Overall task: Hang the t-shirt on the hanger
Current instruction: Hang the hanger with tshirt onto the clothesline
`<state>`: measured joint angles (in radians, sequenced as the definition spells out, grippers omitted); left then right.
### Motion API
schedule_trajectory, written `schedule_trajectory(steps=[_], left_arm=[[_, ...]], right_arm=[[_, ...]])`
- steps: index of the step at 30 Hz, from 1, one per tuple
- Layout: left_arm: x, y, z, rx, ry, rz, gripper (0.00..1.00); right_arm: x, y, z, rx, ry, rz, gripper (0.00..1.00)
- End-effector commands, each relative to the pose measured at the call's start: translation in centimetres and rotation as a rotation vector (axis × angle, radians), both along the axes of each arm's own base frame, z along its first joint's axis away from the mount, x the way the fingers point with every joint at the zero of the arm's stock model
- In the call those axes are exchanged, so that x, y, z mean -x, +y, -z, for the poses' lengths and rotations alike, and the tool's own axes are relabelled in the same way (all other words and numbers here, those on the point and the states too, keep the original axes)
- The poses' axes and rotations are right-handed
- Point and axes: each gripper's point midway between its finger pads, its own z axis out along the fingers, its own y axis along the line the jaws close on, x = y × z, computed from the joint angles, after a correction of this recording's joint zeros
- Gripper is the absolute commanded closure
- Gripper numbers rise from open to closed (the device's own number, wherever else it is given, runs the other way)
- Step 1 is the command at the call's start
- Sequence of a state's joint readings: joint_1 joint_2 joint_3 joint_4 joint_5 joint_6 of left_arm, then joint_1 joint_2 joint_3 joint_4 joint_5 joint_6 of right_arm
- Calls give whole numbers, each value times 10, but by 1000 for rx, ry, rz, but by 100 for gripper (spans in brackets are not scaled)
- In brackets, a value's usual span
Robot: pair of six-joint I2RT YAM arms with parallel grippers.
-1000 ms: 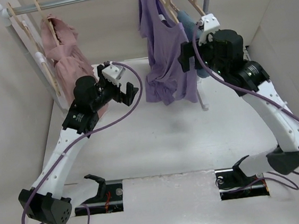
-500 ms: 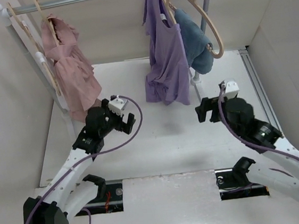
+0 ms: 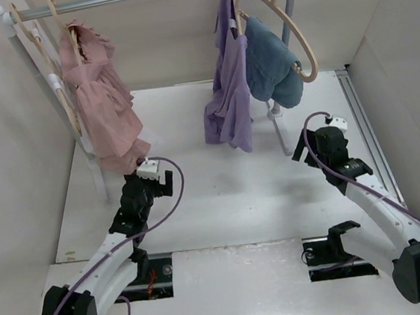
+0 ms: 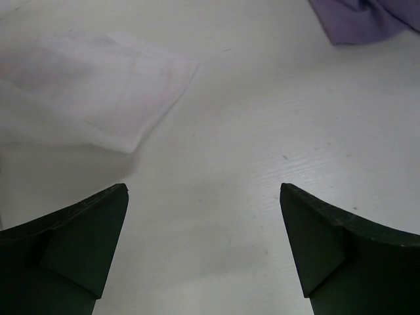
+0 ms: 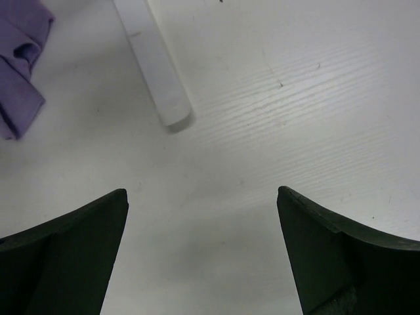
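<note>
The lavender t-shirt (image 3: 229, 88) hangs from the rail at the back, draped over a pale wooden hanger (image 3: 237, 8) whose hook sits on the rail. Its hem shows at the top right of the left wrist view (image 4: 367, 20) and at the left edge of the right wrist view (image 5: 20, 72). My left gripper (image 3: 160, 181) is low over the table, below and left of the shirt, open and empty (image 4: 203, 190). Right of the shirt's hem, my right gripper (image 3: 305, 152) also sits low, open with nothing between its fingers (image 5: 202, 193).
A dusty-pink garment (image 3: 103, 101) hangs at the rail's left end. A blue-grey garment (image 3: 272, 64) hangs right of the t-shirt inside a looping hanger (image 3: 305, 49). The rack's white foot (image 5: 154, 65) lies ahead of my right gripper. Side walls close in the table.
Both arms have drawn back from the rack and dropped low toward the near edge. The t-shirt hangs free and has turned edge-on. Both grippers stayed open.
</note>
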<state>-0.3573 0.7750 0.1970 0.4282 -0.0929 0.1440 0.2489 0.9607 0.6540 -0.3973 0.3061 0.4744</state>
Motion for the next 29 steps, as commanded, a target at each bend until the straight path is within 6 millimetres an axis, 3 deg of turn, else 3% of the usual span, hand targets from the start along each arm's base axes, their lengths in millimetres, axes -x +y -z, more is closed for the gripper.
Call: schedule_trajectory(steps=[1,5,8,15,24,29], left_arm=[[-13,23,-28,73,-166,-126,0],[-14,35,-37,88,-193,-137,0],[-13,41,-34,105,-190,-157,0],[-12,31,-34,96,-189,-95,0],[-13,39,-37,97,-199,-118,0],[-13,40,-37,97,-198,-118,0]], right_arm=[[-24,-4,-40,-32,-213,20,0],[-26,-29,-41,-5,-245,105,0],[-27,-36,-36,8,-230,142,0],[-37,-32,-42,42,-193,92,0],[-34,-30,-32,62,-157,59,0],[-35,-32,-39,62,-191,62,0]])
